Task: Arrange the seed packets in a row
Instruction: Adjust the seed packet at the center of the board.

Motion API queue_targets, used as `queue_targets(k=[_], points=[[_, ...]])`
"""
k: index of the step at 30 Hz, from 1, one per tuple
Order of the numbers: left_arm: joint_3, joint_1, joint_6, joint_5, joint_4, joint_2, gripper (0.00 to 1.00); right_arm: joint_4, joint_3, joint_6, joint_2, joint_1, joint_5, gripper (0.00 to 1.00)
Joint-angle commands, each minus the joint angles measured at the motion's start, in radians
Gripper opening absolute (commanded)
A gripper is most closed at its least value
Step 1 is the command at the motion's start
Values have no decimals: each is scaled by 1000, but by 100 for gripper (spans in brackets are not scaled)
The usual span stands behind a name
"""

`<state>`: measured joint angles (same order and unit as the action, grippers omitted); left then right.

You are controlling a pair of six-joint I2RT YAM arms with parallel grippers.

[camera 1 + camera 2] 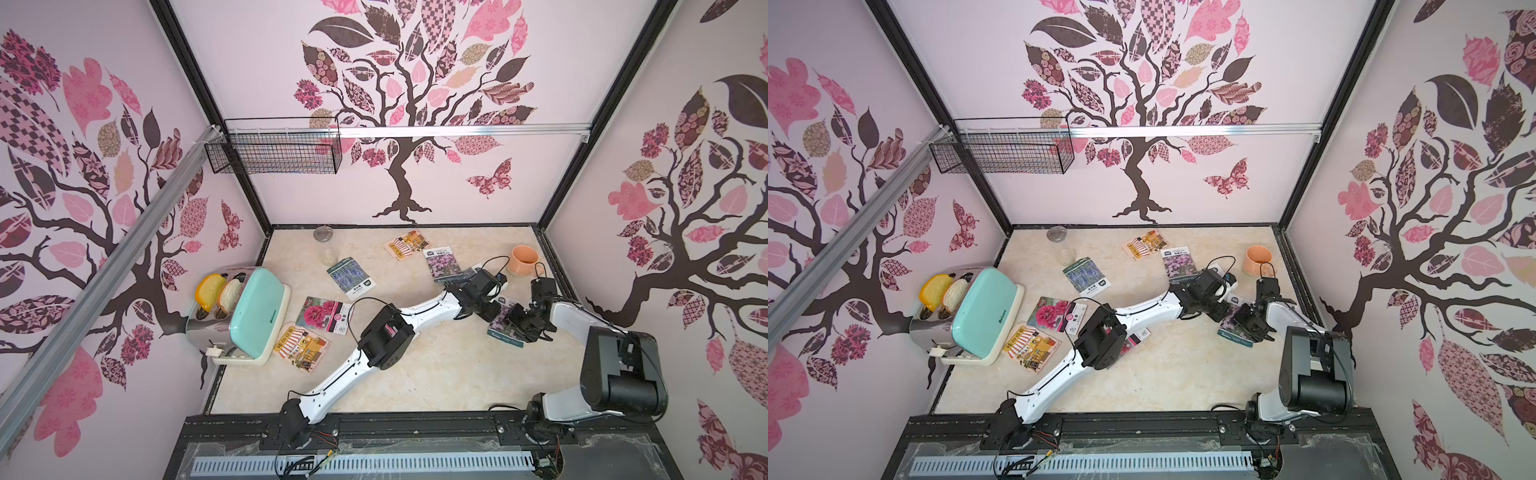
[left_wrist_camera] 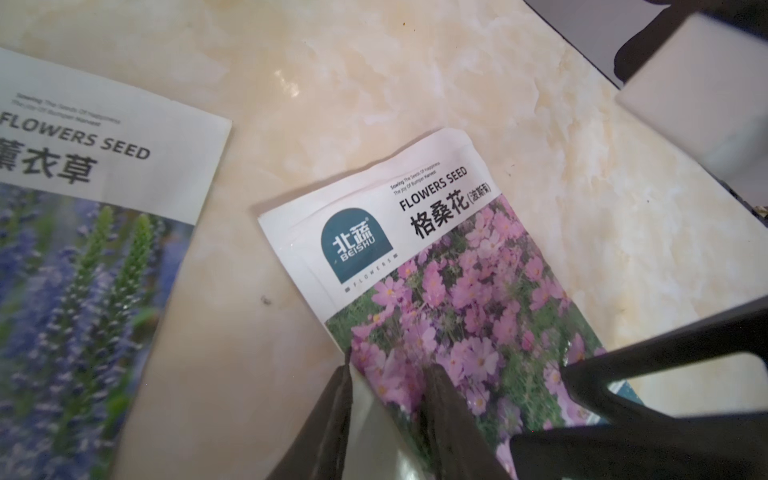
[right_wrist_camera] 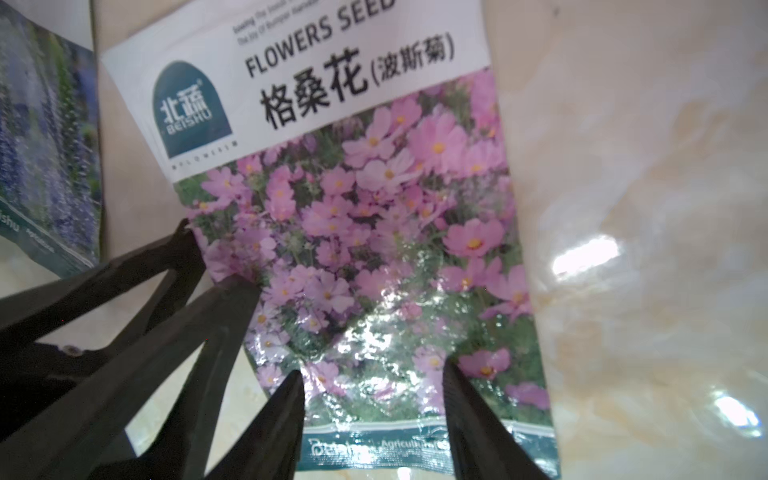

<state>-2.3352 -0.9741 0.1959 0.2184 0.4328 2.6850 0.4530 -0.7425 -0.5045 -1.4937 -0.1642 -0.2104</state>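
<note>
A pink-purple flower seed packet [image 2: 457, 270] [image 3: 374, 208] lies on the table at the right [image 1: 503, 329], between both grippers. My left gripper [image 2: 390, 365] straddles one long edge of it with narrow jaws. One finger is outside the edge and the other rests on the print, and the edge curls up between them. My right gripper [image 3: 374, 374] is open, with both tips over the packet's lower end. Other seed packets lie scattered: orange shop [image 1: 405, 244], pink-purple [image 1: 442, 264], lavender [image 1: 352, 277], red-pink [image 1: 324, 314], orange shop [image 1: 302, 347]. A second lavender packet [image 2: 83, 270] lies beside the left gripper.
A mint toaster [image 1: 245, 316] with bread stands at the left edge. An orange mug [image 1: 524, 260] is at the back right. A glass jar [image 1: 330, 256] and its lid [image 1: 323, 234] are at the back. A wire basket [image 1: 274, 151] hangs on the wall.
</note>
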Motion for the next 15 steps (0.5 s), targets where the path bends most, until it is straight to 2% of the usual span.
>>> queue_targets(k=[1,5,11,15], points=[[75,-11,21,16,60,-18,32,47,9,16,-81,3,102,57],[79,-12,16,22,55,-22,31,55,9,16,-115,-1,144,57],[-5,-19,8,53,91,18,26,78,31,1,-97,-36,230,62],[-27,-34,4,70,103,27,25,82,27,7,-118,-76,203,59]])
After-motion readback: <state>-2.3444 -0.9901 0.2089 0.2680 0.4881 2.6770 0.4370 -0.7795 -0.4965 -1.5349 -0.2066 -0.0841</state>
